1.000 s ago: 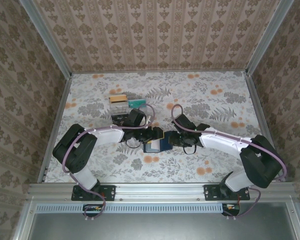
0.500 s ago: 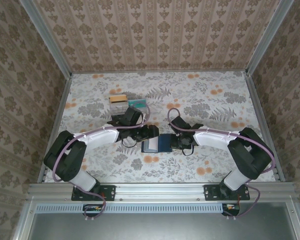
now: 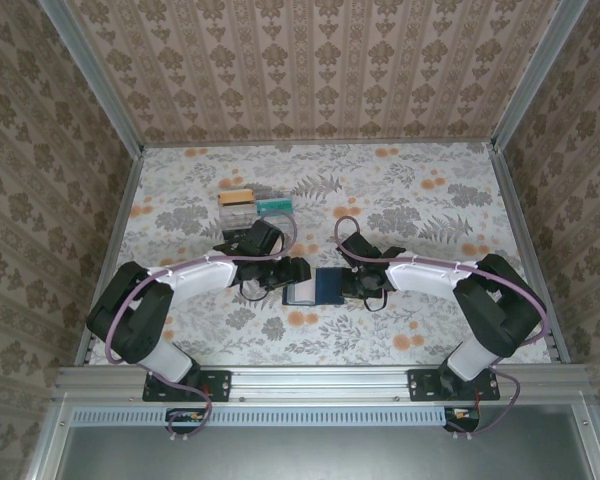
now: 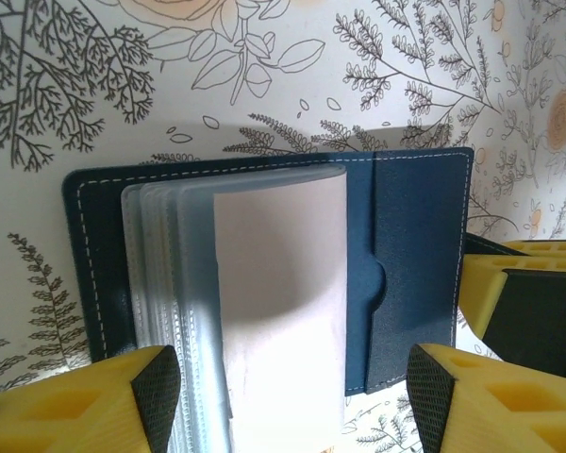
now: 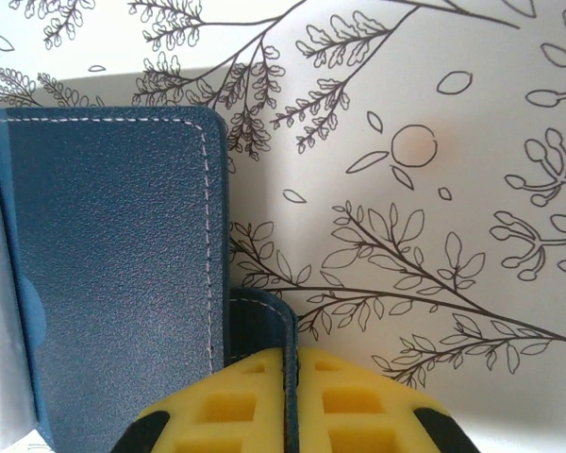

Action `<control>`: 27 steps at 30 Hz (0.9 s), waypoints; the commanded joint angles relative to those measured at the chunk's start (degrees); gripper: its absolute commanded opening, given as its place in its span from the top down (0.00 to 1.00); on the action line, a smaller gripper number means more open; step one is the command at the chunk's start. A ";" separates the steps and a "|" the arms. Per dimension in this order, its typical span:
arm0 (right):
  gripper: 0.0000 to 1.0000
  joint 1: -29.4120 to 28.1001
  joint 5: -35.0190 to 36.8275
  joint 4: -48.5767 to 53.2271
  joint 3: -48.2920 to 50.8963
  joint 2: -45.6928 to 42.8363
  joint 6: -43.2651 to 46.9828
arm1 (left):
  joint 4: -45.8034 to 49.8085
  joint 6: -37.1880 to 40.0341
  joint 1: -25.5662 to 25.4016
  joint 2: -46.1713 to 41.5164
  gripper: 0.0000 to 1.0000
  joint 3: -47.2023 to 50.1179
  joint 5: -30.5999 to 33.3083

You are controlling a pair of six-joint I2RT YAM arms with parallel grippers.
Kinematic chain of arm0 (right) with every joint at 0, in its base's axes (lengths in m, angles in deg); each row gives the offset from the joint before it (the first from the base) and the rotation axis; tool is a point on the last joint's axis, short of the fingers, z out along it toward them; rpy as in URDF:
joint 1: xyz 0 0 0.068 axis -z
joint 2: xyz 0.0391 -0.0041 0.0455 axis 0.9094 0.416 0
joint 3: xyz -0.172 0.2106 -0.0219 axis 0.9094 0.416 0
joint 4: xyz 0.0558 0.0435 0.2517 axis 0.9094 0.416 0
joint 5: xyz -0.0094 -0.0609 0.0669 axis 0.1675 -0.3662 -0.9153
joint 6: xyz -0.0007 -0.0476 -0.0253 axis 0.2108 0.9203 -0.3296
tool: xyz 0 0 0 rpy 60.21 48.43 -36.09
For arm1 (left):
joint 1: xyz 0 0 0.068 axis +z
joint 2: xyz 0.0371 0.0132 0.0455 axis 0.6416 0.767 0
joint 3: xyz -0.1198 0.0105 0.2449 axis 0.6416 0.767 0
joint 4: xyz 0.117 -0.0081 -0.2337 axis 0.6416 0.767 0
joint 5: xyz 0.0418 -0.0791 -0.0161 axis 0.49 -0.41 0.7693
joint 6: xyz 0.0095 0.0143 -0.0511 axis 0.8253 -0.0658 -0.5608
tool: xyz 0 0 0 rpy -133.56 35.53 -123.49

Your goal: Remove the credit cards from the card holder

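Your right gripper (image 5: 291, 377) clamps the open card holder (image 4: 415, 255), your left gripper (image 4: 292, 392) gapes above a white card (image 4: 283, 283) not yet pulled; loose cards (image 3: 238, 197) far left seem already out.

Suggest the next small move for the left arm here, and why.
Probably lower the left gripper to the white card: it lies flat in the open card holder below its open jaws, while the right gripper clamps the holder's edge.

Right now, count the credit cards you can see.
At least 4: a white card in the card holder; a tan card, a teal card and a black card beyond the left arm. Others may hide in the sleeves.
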 commanded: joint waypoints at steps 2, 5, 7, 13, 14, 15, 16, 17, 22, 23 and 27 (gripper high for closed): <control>0.99 0.25 0.22 1.21 -1.20 0.61 0.02 | 0.44 1.15 0.15 0.24 0.32 0.70 -0.02; 0.99 0.25 0.06 1.08 -1.31 0.72 -0.04 | -0.60 0.97 0.07 0.90 0.32 0.87 -0.90; 0.99 0.25 0.10 1.09 -1.35 0.71 -0.07 | -1.49 0.98 0.00 1.35 0.32 0.96 -1.77; 0.99 0.22 0.00 1.18 -1.48 0.61 -0.06 | -2.60 0.57 -0.16 3.58 0.32 0.78 -3.31; 0.99 0.17 0.00 1.26 -1.49 0.61 0.06 | -3.11 0.30 -0.19 3.86 0.33 0.91 -3.59; 0.99 0.18 0.02 1.24 -1.49 0.59 0.03 | -3.52 0.21 -0.25 3.93 0.32 1.04 -3.83; 0.99 0.16 0.00 1.31 -1.41 0.50 0.01 | -3.99 0.18 -0.42 3.92 0.32 1.07 -4.08; 0.99 0.16 0.07 1.29 -1.40 0.50 0.01 | -4.38 0.14 -0.46 3.87 0.32 1.06 -4.34; 0.98 0.17 -0.16 1.05 -1.25 0.70 -0.02 | -8.12 0.01 -1.00 3.75 0.22 1.32 -7.56; 0.98 0.16 -0.17 0.96 -1.31 0.84 -0.07 | -8.69 -0.06 -1.13 3.76 0.20 1.32 -7.99; 0.98 0.16 -0.26 0.80 -1.33 0.96 -0.15 | -9.81 -0.13 -1.25 3.61 0.10 1.40 -8.89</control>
